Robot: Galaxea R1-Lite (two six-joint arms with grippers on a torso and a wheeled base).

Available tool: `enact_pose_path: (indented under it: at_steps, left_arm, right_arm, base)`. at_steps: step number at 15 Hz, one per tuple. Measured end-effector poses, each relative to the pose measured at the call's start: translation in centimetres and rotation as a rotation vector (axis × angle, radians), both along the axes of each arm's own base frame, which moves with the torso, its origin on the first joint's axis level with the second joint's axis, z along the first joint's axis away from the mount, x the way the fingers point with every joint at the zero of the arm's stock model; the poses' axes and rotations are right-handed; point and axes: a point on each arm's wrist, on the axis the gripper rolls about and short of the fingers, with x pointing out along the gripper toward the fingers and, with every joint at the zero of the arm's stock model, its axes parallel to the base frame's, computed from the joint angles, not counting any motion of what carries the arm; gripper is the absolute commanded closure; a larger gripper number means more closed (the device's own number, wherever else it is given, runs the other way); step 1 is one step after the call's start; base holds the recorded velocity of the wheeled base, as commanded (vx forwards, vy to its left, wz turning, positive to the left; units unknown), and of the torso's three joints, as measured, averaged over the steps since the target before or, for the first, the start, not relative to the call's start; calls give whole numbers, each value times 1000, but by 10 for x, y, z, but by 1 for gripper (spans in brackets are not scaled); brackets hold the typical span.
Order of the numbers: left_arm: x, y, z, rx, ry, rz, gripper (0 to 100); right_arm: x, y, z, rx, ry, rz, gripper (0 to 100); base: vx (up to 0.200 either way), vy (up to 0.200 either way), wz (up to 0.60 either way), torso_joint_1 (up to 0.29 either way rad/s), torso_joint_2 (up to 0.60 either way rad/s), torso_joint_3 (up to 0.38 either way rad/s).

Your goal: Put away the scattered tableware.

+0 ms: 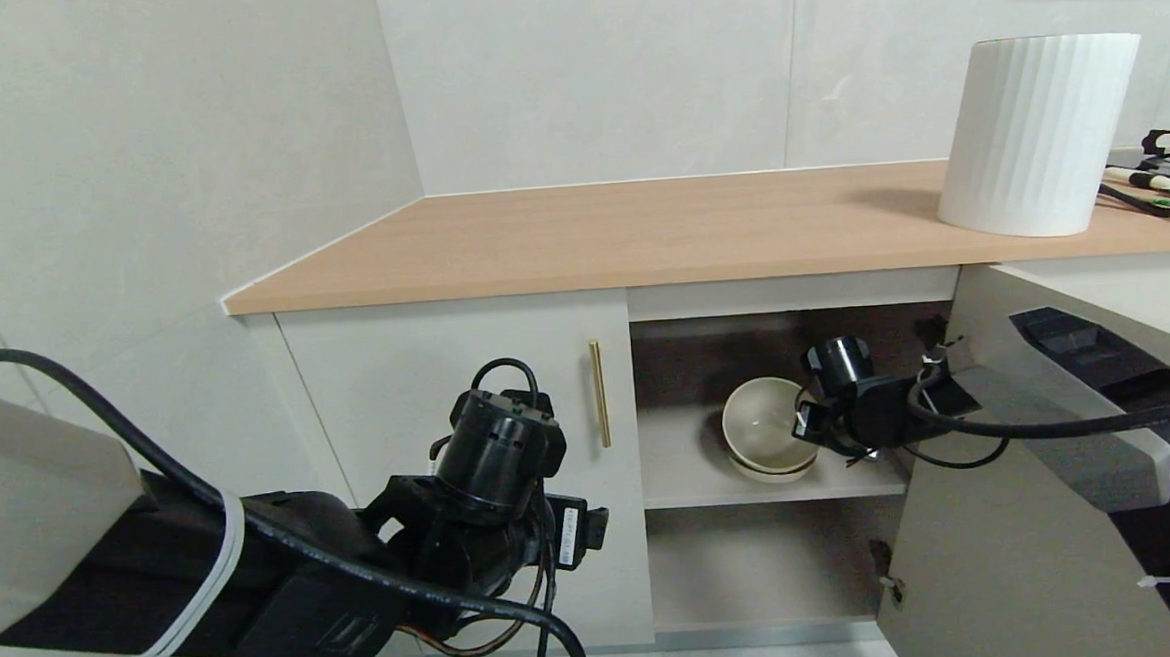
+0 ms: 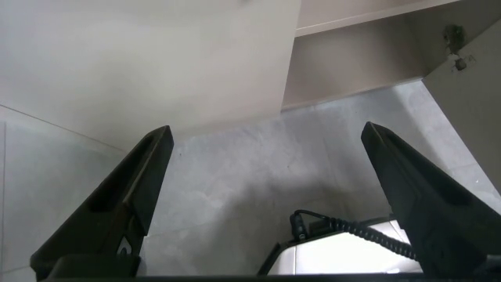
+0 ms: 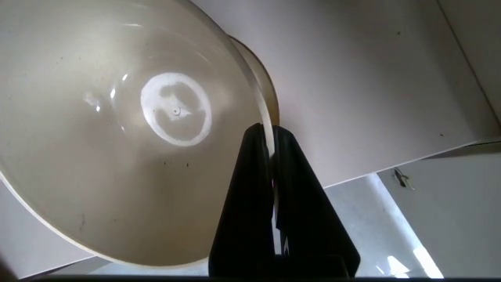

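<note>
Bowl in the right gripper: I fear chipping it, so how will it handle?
Probably rigid and glossy: the bowl reflects light, so it could slip from the right gripper's rim pinch. Held tilted over a lower bowl, it would likely clatter, perhaps chip, if released.

There are two bowls, an upper bowl point(image 1: 758, 425) and a lower bowl point(image 1: 771, 472). One white ribbed canister point(image 1: 1035, 135) and one brass handle point(image 1: 598, 393) show.

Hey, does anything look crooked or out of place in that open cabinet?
Yes: the cream ceramic bowl is tilted steeply, its opening facing outward, above a second dish on the cabinet shelf, its rim pinched by the right gripper. Nothing looks spilled or broken.
</note>
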Motion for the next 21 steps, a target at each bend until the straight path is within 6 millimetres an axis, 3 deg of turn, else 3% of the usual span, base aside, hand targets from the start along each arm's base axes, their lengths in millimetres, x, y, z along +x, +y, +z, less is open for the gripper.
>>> enact_pose_path:
  at_steps: [6, 7, 18, 21]
  left_arm:
    - [0, 0, 0, 0, 0, 0, 0]
    - [0, 0, 0, 0, 0, 0, 0]
    - [-1, 1, 0, 0, 2, 2, 0]
    - [1, 10, 9, -18, -18, 22, 0]
  right_arm:
    - [0, 1, -2, -2, 3, 4, 100]
    - [0, 1, -2, -2, 3, 4, 0]
    - [-3, 1, -1, -8, 13, 11, 0]
    - [-17, 1, 21, 13, 16, 37, 0]
  base:
    - [0, 0, 0, 0, 0, 0]
    - [0, 0, 0, 0, 0, 0]
    - [0, 0, 0, 0, 0, 0]
    - [0, 0, 0, 0, 0, 0]
